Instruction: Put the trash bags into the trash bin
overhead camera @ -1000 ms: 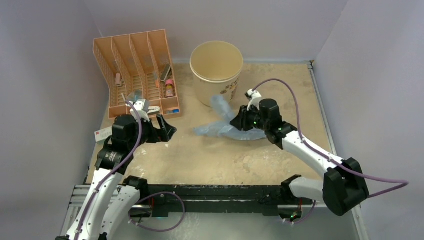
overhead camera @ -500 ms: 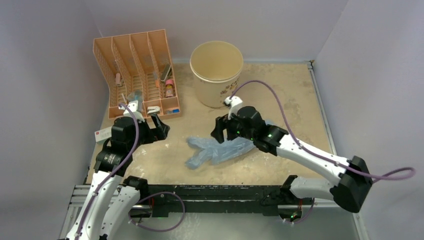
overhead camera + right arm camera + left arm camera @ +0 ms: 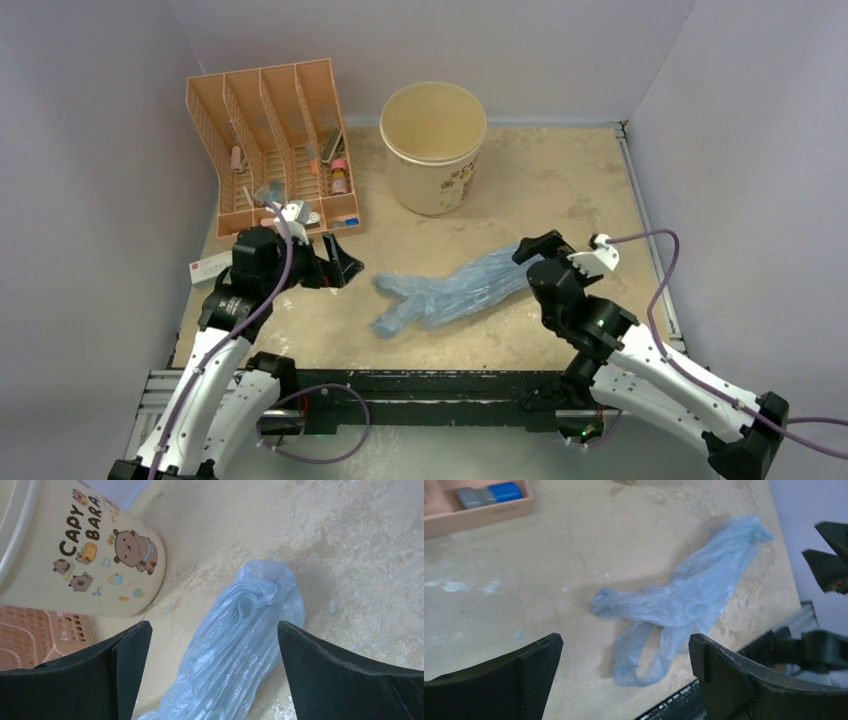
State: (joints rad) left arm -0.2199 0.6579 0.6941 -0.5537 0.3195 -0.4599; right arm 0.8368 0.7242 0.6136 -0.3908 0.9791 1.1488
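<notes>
The trash bag (image 3: 450,290), thin, crinkled and light blue, lies stretched flat on the tan table, handles toward the left. The cream trash bin (image 3: 433,145) stands upright behind it and holds nothing I can see. My right gripper (image 3: 535,252) hovers open just over the bag's right end, gripping nothing. In the right wrist view the bag (image 3: 250,625) runs between the open fingers of the gripper (image 3: 214,630), with the bin (image 3: 85,555) at upper left. My left gripper (image 3: 345,268) is open, left of the bag's handles. Its wrist view shows the bag (image 3: 684,597) ahead of the gripper (image 3: 624,642).
An orange slotted rack (image 3: 275,140) with small items stands at the back left, next to the bin. A white card (image 3: 205,266) lies by the left arm. A black rail (image 3: 430,385) runs along the near edge. Grey walls enclose the table.
The right gripper let the bag go near the table's middle, opened and moved right. The left gripper shifted slightly right, toward the bag.
</notes>
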